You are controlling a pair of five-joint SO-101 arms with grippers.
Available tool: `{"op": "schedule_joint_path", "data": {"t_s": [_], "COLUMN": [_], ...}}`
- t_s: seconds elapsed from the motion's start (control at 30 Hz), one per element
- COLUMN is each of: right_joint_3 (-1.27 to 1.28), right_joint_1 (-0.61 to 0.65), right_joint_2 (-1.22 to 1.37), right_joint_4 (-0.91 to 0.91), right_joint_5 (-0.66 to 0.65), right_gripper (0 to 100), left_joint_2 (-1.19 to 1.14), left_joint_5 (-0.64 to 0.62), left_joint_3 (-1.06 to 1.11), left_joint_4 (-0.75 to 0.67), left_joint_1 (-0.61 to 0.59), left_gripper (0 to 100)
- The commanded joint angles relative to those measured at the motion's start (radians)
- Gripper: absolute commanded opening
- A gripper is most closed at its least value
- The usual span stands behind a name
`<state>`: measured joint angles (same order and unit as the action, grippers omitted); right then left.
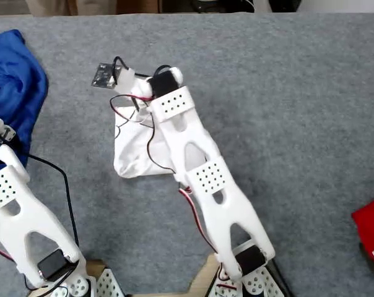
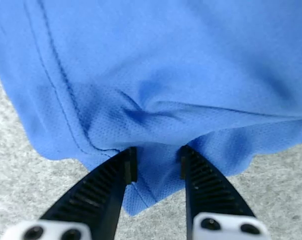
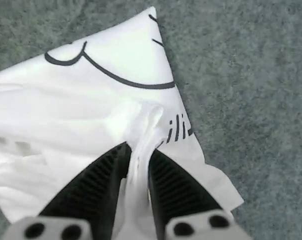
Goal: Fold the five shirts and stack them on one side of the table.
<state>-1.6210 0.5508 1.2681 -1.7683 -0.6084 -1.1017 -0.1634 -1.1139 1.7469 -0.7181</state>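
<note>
My right gripper [image 3: 139, 155]: pinching a white shirt [image 3: 81, 110] ridge, likely to pull a fold.
My left gripper [image 2: 157, 164]: spread astride the blue shirt [image 2: 181, 75] hem, poised to grab.

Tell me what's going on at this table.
Two robot arms are handling shirts on the grey carpeted table. The right arm's jaws are shut on a raised fold of the white printed cloth shirt, crumpled mid-table. The left arm's jaws stand open around the hem of the blue mesh fabric shirt heaped at the table's left edge. Something red lies at the right edge.
</note>
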Motion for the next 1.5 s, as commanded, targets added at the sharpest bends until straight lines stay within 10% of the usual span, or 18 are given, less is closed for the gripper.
{"op": "schedule_joint_path", "data": {"t_s": [0.0,0.8,1.47], "right_joint_3": [-0.047,0.780,0.900], "right_joint_1": [-0.031,-0.044,-0.074], "right_joint_2": [-0.113,-0.647,-0.820], "right_joint_4": [-0.015,-0.014,-0.003], "right_joint_5": [-0.009,-0.014,-0.009], "right_gripper": [0.4,0.5,0.5], "left_joint_2": [-0.008,-0.008,-0.008], "left_joint_5": [0.008,0.008,0.008], "left_joint_3": [0.006,0.006,0.006], "left_joint_4": [0.005,0.005,0.005], "left_joint_1": [0.049,0.049,0.049], "left_gripper": [17,17,17]}}
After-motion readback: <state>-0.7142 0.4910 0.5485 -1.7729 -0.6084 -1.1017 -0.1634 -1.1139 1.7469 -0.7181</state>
